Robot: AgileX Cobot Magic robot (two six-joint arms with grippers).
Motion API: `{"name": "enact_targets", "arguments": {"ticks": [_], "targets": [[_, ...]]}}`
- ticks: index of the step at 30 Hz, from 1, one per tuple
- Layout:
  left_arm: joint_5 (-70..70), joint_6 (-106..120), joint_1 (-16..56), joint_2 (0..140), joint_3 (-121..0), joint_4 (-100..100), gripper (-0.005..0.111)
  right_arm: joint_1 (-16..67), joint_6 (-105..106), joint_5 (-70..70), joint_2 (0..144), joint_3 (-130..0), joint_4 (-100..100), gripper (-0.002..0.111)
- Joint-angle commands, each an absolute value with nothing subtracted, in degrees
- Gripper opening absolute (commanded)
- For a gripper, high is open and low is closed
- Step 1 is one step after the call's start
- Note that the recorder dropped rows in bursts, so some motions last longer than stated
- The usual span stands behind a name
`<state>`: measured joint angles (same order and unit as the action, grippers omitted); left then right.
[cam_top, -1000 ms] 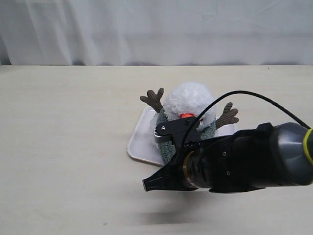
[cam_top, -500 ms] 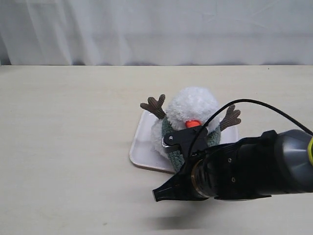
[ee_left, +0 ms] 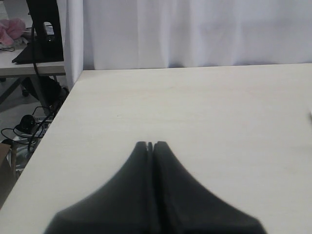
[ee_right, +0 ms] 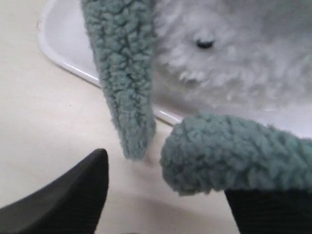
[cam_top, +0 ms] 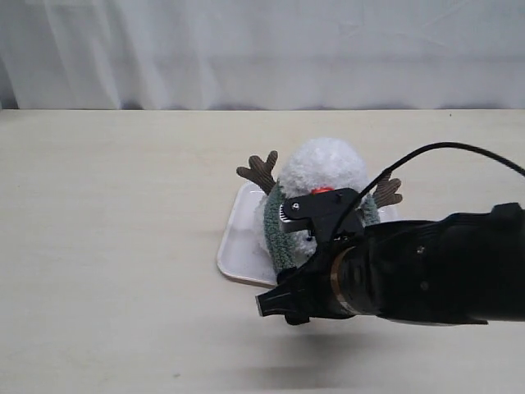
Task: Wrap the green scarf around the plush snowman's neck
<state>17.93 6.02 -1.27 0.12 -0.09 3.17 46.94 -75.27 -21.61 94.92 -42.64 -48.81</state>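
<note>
Now the green scarf (cam_top: 277, 234) is hanging round the plush snowman (cam_top: 328, 167), which is sitting straighter on the white tray (cam_top: 238, 246) than a moment ago. The right gripper (ee_right: 165, 183) is gaping, one scarf end lying across a finger; the left gripper (ee_left: 150, 145) is resting clenched over the pale table (cam_top: 107, 246), white curtain (cam_top: 246, 49) behind.

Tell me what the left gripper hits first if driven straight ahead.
Nothing close: the left gripper points across the table; the white curtain past its far edge seems first, depth unclear.
</note>
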Motion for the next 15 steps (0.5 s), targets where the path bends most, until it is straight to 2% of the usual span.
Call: {"name": "enact_targets", "arguments": {"ticks": [1,5,11,15], "targets": [[17.5,5.7,-1.4,0.0,0.0,3.0,0.0,46.8,-66.4,-29.4,89.9,-42.6,-40.3,0.073],[17.5,5.7,-1.4,0.0,0.0,3.0,0.0,46.8,-55.9,-34.5,84.5,-42.6,-29.1,0.073],[17.5,5.7,-1.4,0.0,0.0,3.0,0.0,46.8,-36.8,-34.9,75.2,-42.6,-10.4,0.073],[17.5,5.7,-1.4,0.0,0.0,3.0,0.0,46.8,-34.6,-37.2,69.1,-42.6,-7.1,0.073]]}}
